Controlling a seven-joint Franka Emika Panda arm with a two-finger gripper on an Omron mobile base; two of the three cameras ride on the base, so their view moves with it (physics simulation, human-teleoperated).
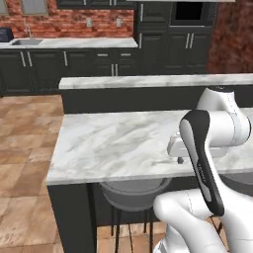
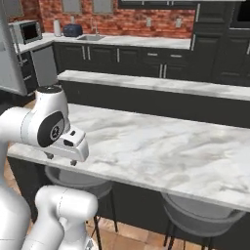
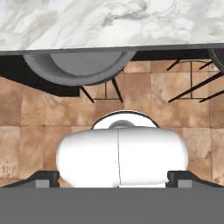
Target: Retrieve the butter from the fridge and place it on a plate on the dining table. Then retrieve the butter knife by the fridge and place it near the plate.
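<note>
Two fingers of the end effector (image 2: 61, 159) stand spread as wide as they go and hold nothing; it hangs pointing down, just over the near edge of the desk (image 1: 113, 143), with the floor and a stool (image 3: 78, 65) below it in the hand view. The desk is the long veined marble top on a dark base, and the stretch of it in both base views lies bare. Another grey stool (image 2: 200, 212) is tucked under it further to the right.

Judging by the empty grasp and the bare marble, the work appears to be at its first step, fetching the butter. Where the butter, the plate and the knife are cannot be told from here. The next move probably calls for the base to turn away from the desk and drive to the fridge, with the arm drawn in so that it clears the marble edge and the stools. Once there, the open fingers can reach inside, as the fridge door already stands open.

As for containers, a sink (image 2: 90, 36) is set in the far counter below the brick wall, too distant to tell what is in it. A microwave (image 2: 27, 31) sits at the left end of that counter with its door shut. The dark cabinets (image 1: 44, 66) beneath are all closed, so their contents are hidden
</note>
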